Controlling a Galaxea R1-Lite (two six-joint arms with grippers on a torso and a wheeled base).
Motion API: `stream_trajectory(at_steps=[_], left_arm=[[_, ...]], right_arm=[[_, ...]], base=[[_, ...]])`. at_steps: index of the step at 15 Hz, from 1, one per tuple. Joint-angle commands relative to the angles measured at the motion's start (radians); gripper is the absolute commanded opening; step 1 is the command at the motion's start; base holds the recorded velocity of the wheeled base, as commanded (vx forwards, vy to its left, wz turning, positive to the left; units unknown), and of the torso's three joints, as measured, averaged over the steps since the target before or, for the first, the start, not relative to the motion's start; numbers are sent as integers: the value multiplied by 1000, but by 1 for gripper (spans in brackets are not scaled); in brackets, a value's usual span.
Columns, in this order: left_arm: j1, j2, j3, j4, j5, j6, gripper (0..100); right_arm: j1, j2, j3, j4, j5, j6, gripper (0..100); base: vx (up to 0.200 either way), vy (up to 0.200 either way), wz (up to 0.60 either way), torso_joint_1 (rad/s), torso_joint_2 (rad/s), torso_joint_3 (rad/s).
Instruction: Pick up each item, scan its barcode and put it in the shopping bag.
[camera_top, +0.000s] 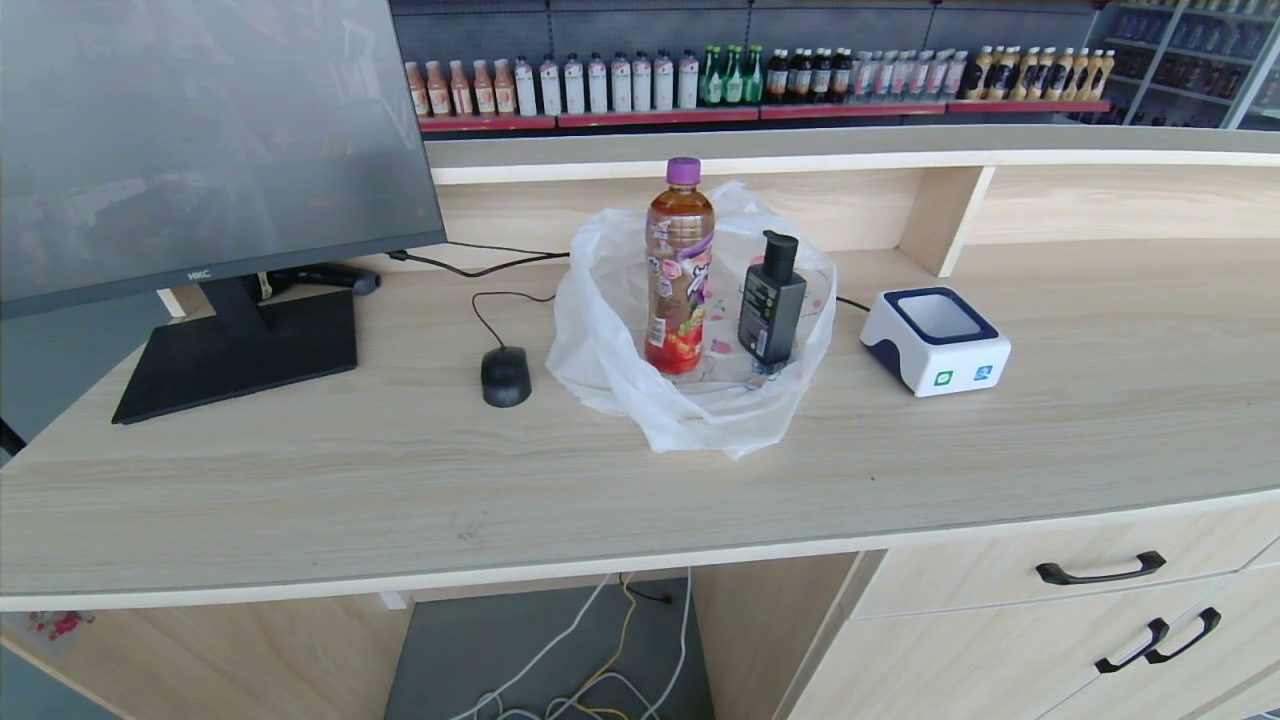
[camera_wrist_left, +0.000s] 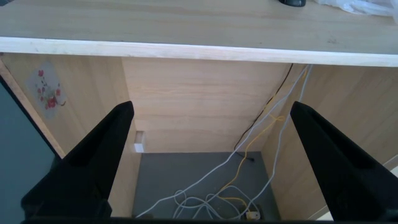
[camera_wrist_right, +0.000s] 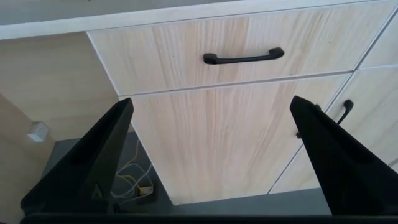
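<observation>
**Head view:** tea bottle (camera_top: 680, 270) w/ purple cap and dark pump bottle (camera_top: 771, 300) both stand upright, long axes vertical, side by side inside the open white shopping bag (camera_top: 600, 340), mid-counter (camera_top: 900, 450). The barcode scanner (camera_top: 935, 340) sits just beside the bag on the robot's right, the mouse (camera_top: 505, 376) near it on the left.

**Left wrist view:** left gripper (camera_wrist_left: 211, 109) is spread wide, holding nothing. It sits above counter height, facing the knee-space w/ cables (camera_wrist_left: 217, 199). The bag lies fwd of it.

**Right wrist view:** right gripper (camera_wrist_right: 211, 102) is also wide apart and empty, just above counter height, facing a drawer handle (camera_wrist_right: 244, 57).

Judgement: the right arm is nearer the pump bottle and scanner, the left nearer the tea bottle. Either must reach fwd first.
</observation>
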Motion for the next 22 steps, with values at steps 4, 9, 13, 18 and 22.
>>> stream_trajectory(at_steps=[4,9,13,18,22], left_arm=[[0,0,0,0,0,-3,100],[2,0,0,0,0,-6,100],[2,0,0,0,0,-4,100],[2,0,0,2,0,-10,100],[2,0,0,0,0,-13,100]], right_arm=[[-4,-44,0,0,0,0,100],[-4,-44,0,0,1,-3,100],[-4,-44,0,0,1,-3,100],[-4,-44,0,2,3,-17,100],[-4,-44,0,2,4,-24,100]], base=[[0,0,0,0,0,0],[-120,0,0,3,4,-1],[0,0,0,0,0,0],[0,-200,0,7,7,3],[0,-200,0,0,-2,5]])
